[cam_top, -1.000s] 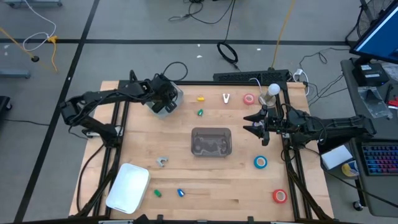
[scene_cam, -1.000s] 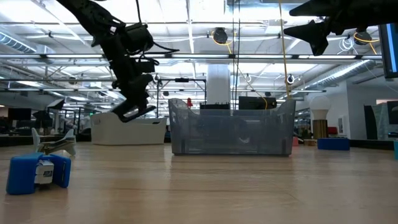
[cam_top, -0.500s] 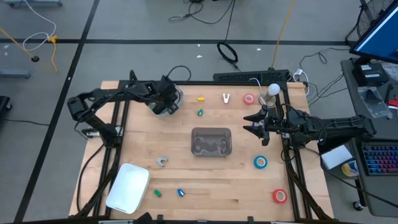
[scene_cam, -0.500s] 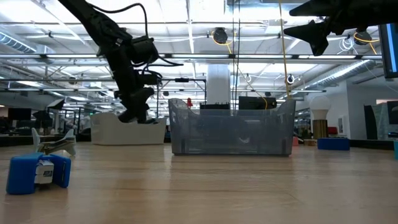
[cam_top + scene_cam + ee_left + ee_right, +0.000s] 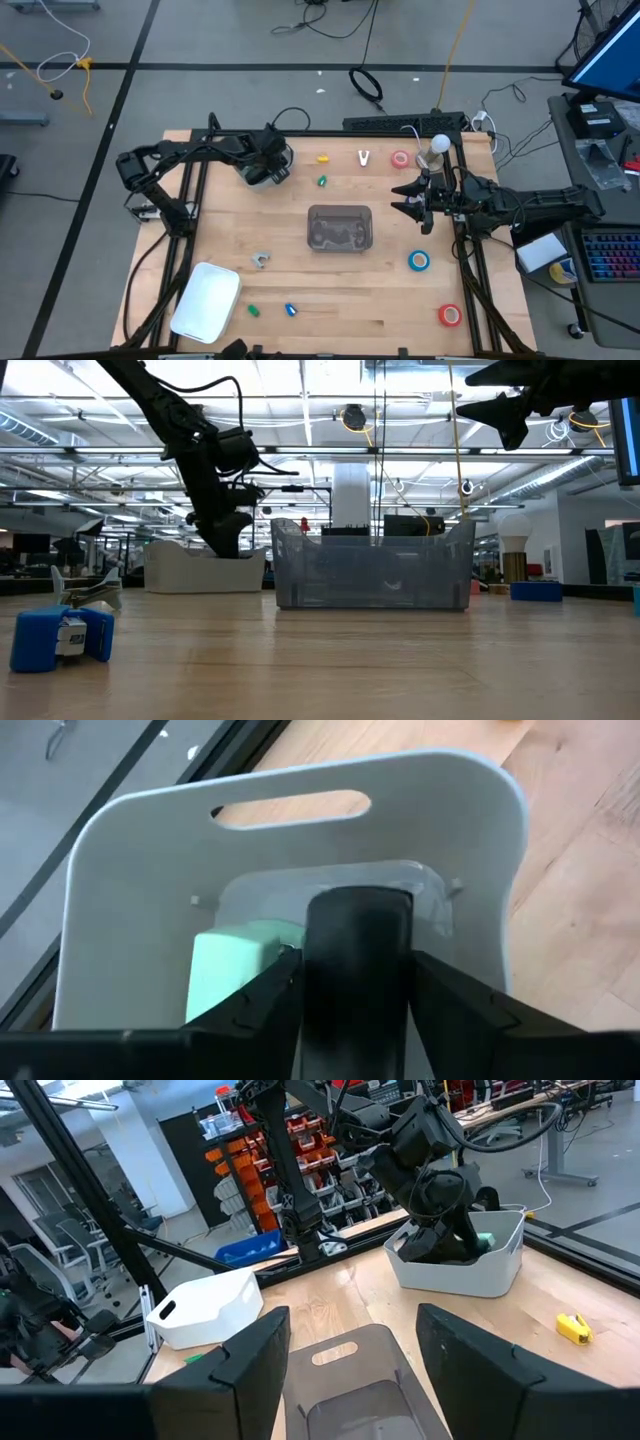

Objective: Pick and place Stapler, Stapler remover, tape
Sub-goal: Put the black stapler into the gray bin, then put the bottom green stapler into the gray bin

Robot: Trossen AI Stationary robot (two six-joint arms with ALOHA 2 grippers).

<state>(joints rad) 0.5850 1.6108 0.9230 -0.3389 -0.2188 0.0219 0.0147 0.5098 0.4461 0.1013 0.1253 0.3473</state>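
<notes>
Fingers (image 5: 250, 1010) of the left gripper (image 5: 355, 990) stand apart with a dark rounded piece filling the gap; whether they grip it I cannot tell. The light mint-green bar-shaped stapler (image 5: 225, 970) lies just beside one finger inside the white plastic bin (image 5: 150, 870).

High view: the left gripper (image 5: 268, 168) sits over that bin (image 5: 287, 153) at the table's 11 o'clock, its arm swung slightly since a second ago. The right gripper (image 5: 412, 200) hovers at 3 o'clock, unmoved.

Low view: the left gripper (image 5: 228, 545), earlier hanging in mid-air, is now down at the bin (image 5: 200, 572).

Right wrist view: the right gripper (image 5: 352, 1325) is wide apart and empty; here too the stapler (image 5: 484, 1240) shows beside the far gripper.
</notes>
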